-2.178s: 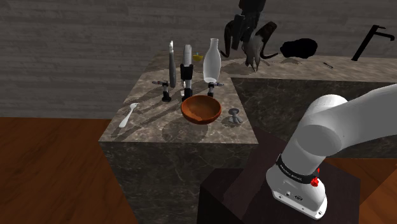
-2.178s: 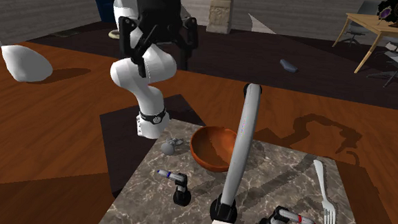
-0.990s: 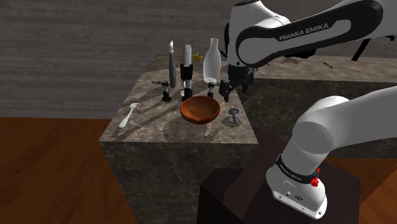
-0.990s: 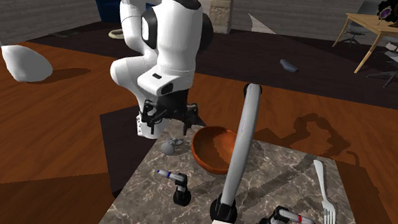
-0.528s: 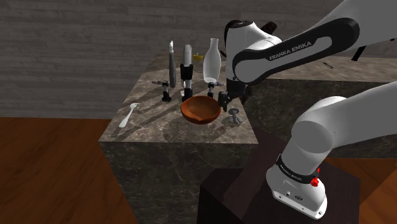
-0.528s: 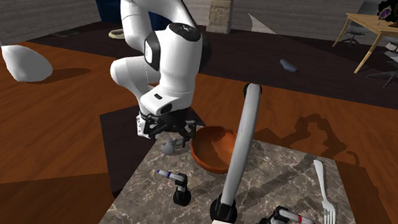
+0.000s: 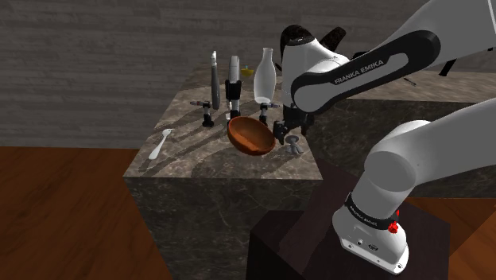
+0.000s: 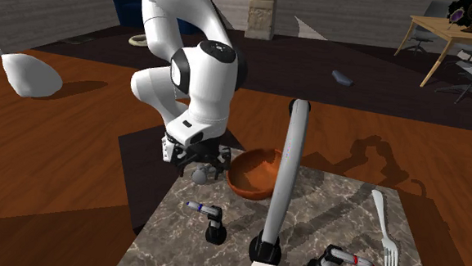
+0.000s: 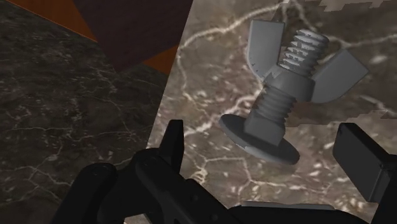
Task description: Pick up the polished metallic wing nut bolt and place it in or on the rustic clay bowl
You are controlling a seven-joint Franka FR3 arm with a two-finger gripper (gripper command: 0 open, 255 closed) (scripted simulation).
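A grey metal wing nut bolt (image 9: 284, 97) lies on its side on the marble counter (image 7: 199, 159). In the shoulder view the bolt (image 7: 294, 145) is just right of the brown clay bowl (image 7: 250, 135), near the counter's right edge. My gripper (image 9: 264, 153) is open and low over the counter. The two fingers (image 9: 172, 143) stand apart on either side of the bolt's head without touching it. In the second exterior view the gripper (image 8: 196, 164) straddles the bolt (image 8: 200, 174), left of the bowl (image 8: 253, 171), which looks tipped in the shoulder view.
A fork (image 7: 159, 144) lies at the counter's left. A pale bottle (image 7: 265, 75), a tall grey tool (image 7: 214, 79) and small black-based tools (image 7: 232, 94) stand behind the bowl. My stand (image 7: 318, 239) is just below the counter's edge beside the bolt.
The arm swung down from high above the back counter until its open fingers came around the bolt. The bowl has tipped and shifted slightly away from the gripper.
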